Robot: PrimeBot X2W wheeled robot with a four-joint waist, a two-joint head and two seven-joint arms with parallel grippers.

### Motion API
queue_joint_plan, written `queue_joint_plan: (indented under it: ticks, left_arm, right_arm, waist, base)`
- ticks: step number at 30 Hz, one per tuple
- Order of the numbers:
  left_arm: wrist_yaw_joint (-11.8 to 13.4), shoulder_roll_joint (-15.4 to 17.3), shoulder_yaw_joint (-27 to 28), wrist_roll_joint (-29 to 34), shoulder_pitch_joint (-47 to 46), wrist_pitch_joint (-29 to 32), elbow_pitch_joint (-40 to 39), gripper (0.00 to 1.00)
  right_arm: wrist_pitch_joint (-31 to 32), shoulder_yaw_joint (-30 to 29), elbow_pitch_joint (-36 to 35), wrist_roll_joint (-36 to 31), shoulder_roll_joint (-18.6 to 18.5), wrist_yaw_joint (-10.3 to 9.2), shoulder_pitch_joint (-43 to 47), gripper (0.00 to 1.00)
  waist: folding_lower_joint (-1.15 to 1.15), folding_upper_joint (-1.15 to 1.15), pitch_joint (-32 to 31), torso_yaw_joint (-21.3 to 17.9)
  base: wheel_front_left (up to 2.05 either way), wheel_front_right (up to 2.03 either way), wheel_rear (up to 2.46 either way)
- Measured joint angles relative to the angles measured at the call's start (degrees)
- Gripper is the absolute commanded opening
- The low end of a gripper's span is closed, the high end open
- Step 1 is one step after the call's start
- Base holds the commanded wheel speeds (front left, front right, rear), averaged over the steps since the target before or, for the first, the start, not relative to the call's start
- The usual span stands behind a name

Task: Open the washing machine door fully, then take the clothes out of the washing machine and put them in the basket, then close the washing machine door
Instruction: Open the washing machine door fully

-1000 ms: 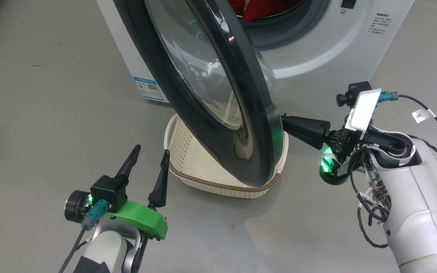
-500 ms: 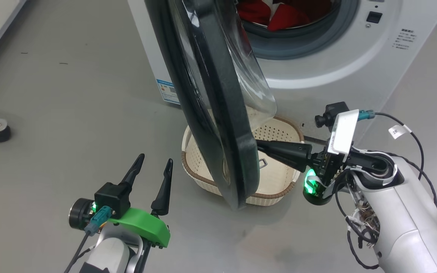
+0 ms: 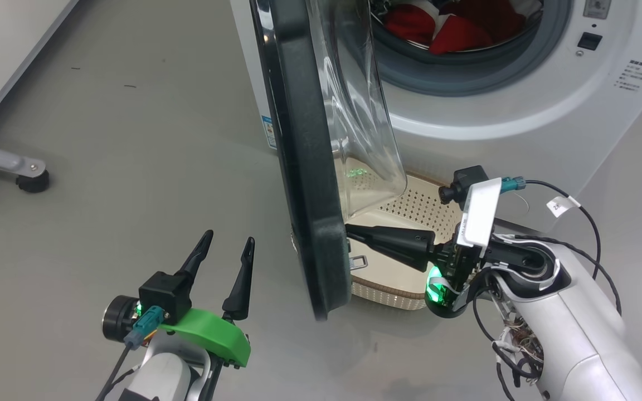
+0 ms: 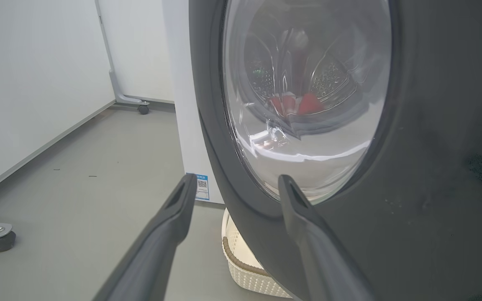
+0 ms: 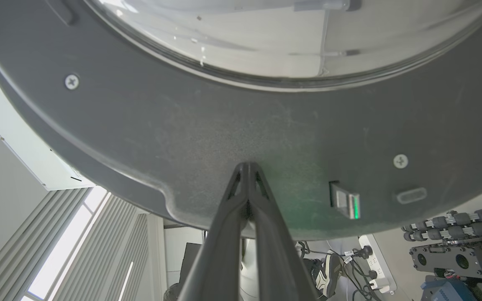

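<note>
I judge I am on the first step, opening the door fully; nothing has been lifted out yet. The washing machine door (image 3: pixel 304 167) stands roughly edge-on to my head camera, swung wide open, about square to the machine's front, its lower edge hanging over the basket (image 3: pixel 388 289), which sits on the floor just in front of the washing machine (image 3: pixel 521 139). My right gripper (image 3: pixel 350 229) has its jaws pressed together with nothing between them, and its tips touch the inner face of the door's black ring, close to the latch. My left gripper (image 3: pixel 229 236) is spread wide and holds nothing; it hovers on the door's outer side, near the ring but apart from it.

The next move calls for a steady push on that inner face to swing the door wider on its hinge. Closed tips on a flat surface can slide, so I would track the arc. The left arm sits in the door's path and should clear out first.

Count: one door, one machine, one basket, two grippers. The clothes (image 3: pixel 455 28) show as two or three red folds in the drum; I cannot tell how many garments that makes.
</note>
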Motion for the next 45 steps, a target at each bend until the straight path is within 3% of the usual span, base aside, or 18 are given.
queue_joint_plan:
  ticks: [14, 23, 24, 25, 31, 37, 45]
  left_arm:
    - [0.5, 0.0, 1.0, -0.4, 0.7, 0.0, -1.1, 1.00]
    - [0.8, 0.0, 1.7, -0.5, 0.9, 0.0, -1.3, 1.00]
    - [1.1, 0.0, 1.9, -0.5, 0.9, 0.0, -1.3, 1.00]
    - [1.1, 0.0, 2.1, -0.5, 1.0, 0.0, -1.3, 1.00]
    - [1.4, 0.0, 2.4, -0.8, 1.6, 0.0, -1.4, 1.00]
    - [1.7, 0.0, 2.6, -0.8, 1.7, 0.0, -1.4, 1.00]
    - [1.9, 0.0, 2.7, -0.8, 1.7, 0.0, -1.4, 1.00]
  right_arm:
    - [-5.2, 3.0, -2.1, 2.2, 0.2, 0.00, 1.2, 0.00]
    - [-12.6, -3.8, -5.2, 3.6, 0.3, 0.00, 4.0, 0.02]
    - [-13.9, -5.0, -5.6, 3.6, 0.3, 0.00, 4.6, 0.44]
    - [-15.0, -5.8, -5.9, 3.6, 0.3, 0.00, 5.1, 1.00]
    - [-20.7, -10.0, -7.1, 1.4, 0.4, 0.00, 9.5, 1.00]
    - [-27.3, -12.7, -7.9, -5.0, -0.1, 0.00, 13.9, 1.00]
    - [-40.6, -15.4, -12.4, -21.9, -4.6, 0.00, 17.2, 1.00]
  waist:
    - [0.00, 0.00, 0.0, 0.8]
    - [0.00, 0.00, -0.2, 0.0]
    - [0.00, 0.00, -0.2, -0.1]
    - [0.00, 0.00, -0.2, -0.2]
    - [0.00, 0.00, -0.1, -1.2]
    - [0.00, 0.00, -0.3, -1.8]
    - [0.00, 0.00, -0.5, -2.4]
  base:
    - [0.00, 0.00, 0.00]
    - [0.00, 0.00, 0.00]
    - [0.00, 0.00, 0.00]
    - [0.00, 0.00, 0.00]
    - [0.00, 0.00, 0.00]
    - [0.00, 0.00, 0.00]
    - [0.00, 0.00, 0.00]
